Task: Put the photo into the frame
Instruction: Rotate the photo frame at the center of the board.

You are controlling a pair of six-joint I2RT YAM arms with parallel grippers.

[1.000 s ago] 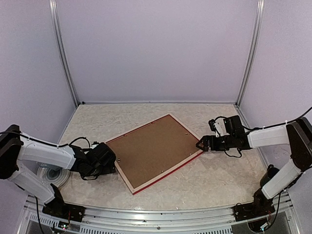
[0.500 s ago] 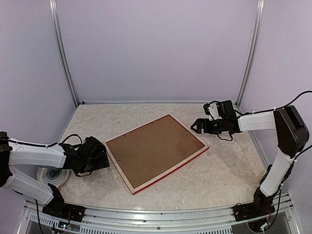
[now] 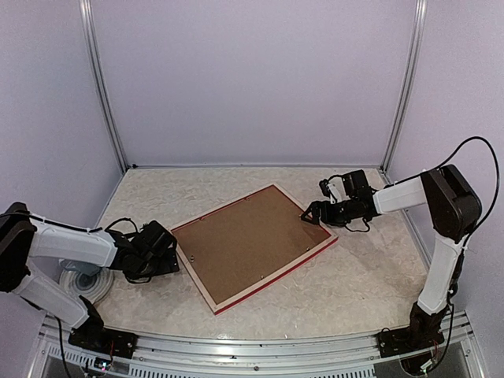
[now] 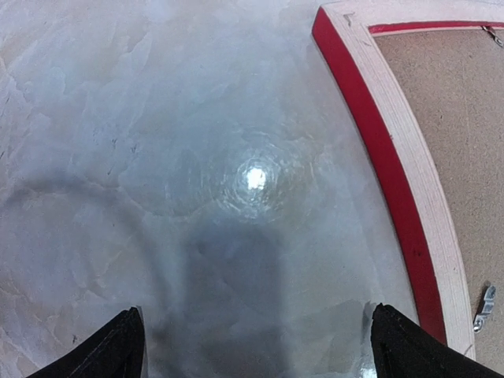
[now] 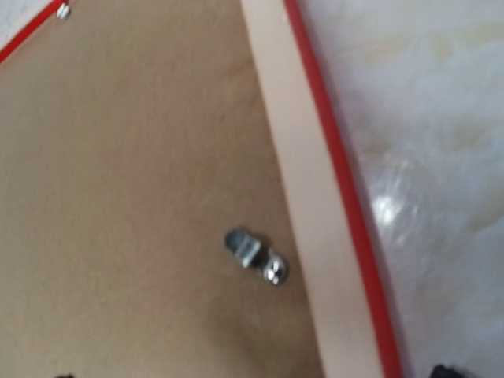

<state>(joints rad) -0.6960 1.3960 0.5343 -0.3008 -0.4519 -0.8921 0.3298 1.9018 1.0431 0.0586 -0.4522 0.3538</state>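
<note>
The frame (image 3: 194,272) lies face down and askew in the middle of the surface (image 3: 362,283). Its pale wood back is up, and only a red strip shows along its edges. The brown backing board (image 3: 252,244) sits in the frame's recess, so any work on it has to be done from this side. The photo is not in view, and I cannot tell whether it is under the board.

The left fingers (image 4: 114,354) are spread wide and hold nothing. They are low over bare surface just beside the frame's left corner. The right fingers (image 3: 315,214), also wide and empty, hang over the frame's right corner. They are above a small metal clip (image 5: 257,257) that lies on the board near the rim. The frame's rim is probably what they have come for.

The surface around the frame is pale, marbled and glossy, and it throws back a lamp's glare. Plain lilac walls (image 3: 252,79) with metal posts (image 3: 101,87) stand behind the frame and to both sides.
</note>
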